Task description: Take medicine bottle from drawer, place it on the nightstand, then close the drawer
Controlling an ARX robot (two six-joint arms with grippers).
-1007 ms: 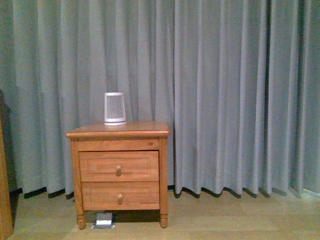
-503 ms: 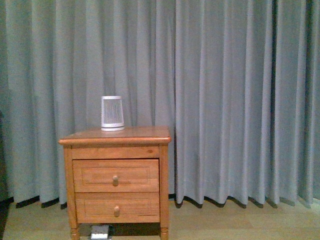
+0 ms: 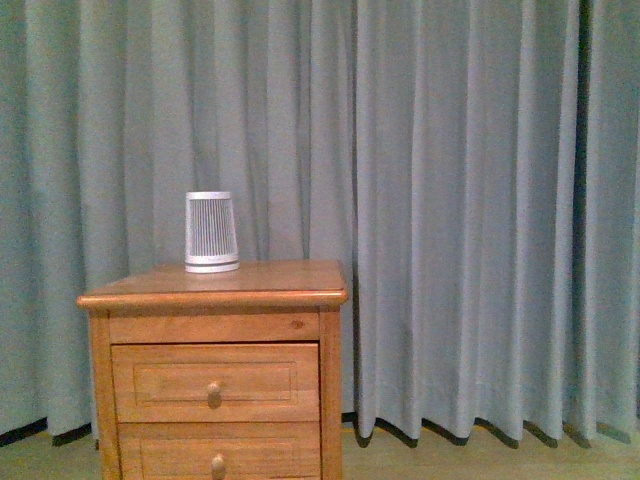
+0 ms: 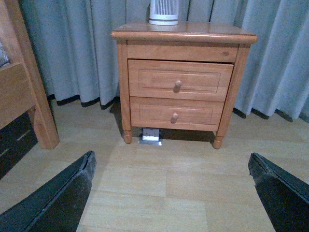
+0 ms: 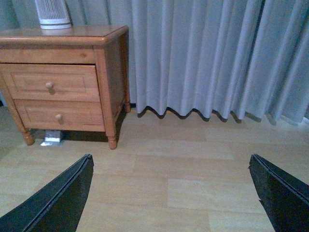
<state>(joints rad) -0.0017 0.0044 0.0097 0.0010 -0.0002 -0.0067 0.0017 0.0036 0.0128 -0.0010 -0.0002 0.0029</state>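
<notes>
I had the small honey-orange wooden nightstand (image 3: 285, 281) against the grey-blue pleated curtain (image 3: 460, 200), with a white-grey ribbed tapered device (image 3: 211, 232) on its top. Its upper drawer (image 3: 160, 380) sat closed, and I couldn't tell where the tiny white medicine bottle was. The left gripper (image 4: 171, 162) and right gripper (image 5: 170, 162) hung over pale wood flooring (image 5: 193, 169), fingers spread wide and empty.

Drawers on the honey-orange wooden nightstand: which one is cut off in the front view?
The lower wooden drawer: the picture's bottom edge crops its panelled front at the round knob. The upper wooden drawer, right under the top, shows whole.
</notes>
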